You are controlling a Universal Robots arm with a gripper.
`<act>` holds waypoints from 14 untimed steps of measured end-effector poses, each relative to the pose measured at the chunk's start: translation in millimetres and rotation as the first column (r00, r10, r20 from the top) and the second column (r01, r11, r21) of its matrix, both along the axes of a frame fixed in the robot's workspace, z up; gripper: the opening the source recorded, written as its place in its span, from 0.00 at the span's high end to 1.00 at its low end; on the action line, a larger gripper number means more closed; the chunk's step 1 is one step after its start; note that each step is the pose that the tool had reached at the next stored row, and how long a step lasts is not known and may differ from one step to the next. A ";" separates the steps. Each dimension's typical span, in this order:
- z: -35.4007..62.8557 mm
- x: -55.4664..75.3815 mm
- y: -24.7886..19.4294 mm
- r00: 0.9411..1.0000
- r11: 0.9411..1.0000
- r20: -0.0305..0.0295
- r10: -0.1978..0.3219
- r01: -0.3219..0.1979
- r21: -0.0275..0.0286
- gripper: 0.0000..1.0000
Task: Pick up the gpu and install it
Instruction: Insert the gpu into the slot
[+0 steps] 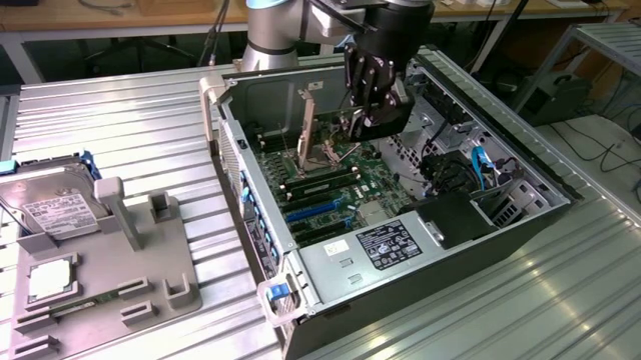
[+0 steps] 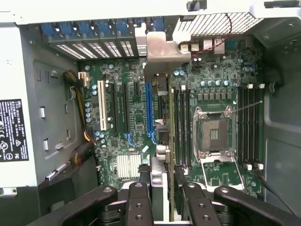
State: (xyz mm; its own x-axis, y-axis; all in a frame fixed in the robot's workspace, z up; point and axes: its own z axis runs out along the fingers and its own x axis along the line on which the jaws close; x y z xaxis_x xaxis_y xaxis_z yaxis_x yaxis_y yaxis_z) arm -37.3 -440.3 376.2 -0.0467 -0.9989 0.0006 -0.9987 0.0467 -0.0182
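My gripper (image 1: 373, 112) reaches down into the open computer case (image 1: 251, 217) and is shut on the gpu (image 1: 350, 124). The gpu is a slim dark card standing on edge over the green motherboard (image 1: 346, 187). In the wrist view the gpu (image 2: 160, 136) runs edge-on from between my two black fingers (image 2: 139, 200) to its silver end bracket (image 2: 162, 49) at the case's rear wall. It lies alongside the long blue slot (image 2: 149, 108). I cannot tell whether its lower edge touches the board.
The open processor socket (image 2: 214, 134) and memory slots (image 2: 181, 122) lie beside the card. A power supply (image 1: 386, 244) fills the case's near end. On the exterior view's left, a grey fixture (image 1: 150, 262) holds a silver hard drive (image 1: 55, 210) and a small processor chip (image 1: 50, 277).
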 end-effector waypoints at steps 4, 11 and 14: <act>-6.3 -2.3 0.0 1.000 1.000 0.004 0.000 0.000 0.000 0.70; -14.4 -8.0 0.1 1.000 1.000 0.006 0.000 0.000 0.001 0.70; -16.3 -9.7 0.1 1.000 1.000 0.006 0.000 0.000 0.001 0.70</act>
State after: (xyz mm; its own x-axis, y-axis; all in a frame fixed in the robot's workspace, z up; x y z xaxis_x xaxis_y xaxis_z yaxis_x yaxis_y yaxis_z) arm -47.0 -440.2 360.0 -0.0466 -0.9989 -0.0005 -0.9986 0.0466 -0.0243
